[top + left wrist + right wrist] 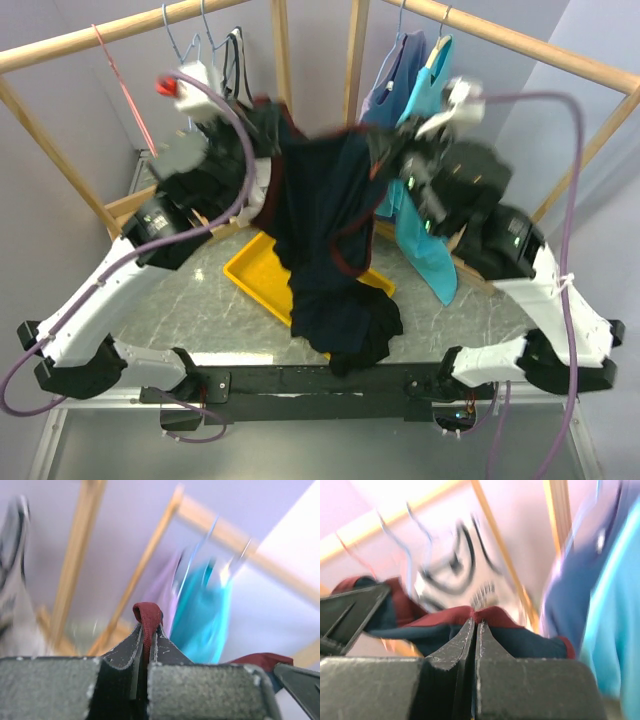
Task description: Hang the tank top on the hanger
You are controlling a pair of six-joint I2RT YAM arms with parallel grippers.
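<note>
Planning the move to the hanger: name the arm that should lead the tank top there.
Left, probably. Both grippers are shut on the maroon trim of the tank top, but the left gripper is nearer the light-blue hanger on the rail; the right gripper sits by the hung teal garment, farther off.

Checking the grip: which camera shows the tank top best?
Top external: the whole tank top hangs in view. Left wrist shows only a pinched loop of trim; right wrist only trim and some navy fabric.

Right end effector (474, 625) clamped on maroon trim of navy tank top (470, 630), blurred turquoise garment (615, 630) at right
</note>
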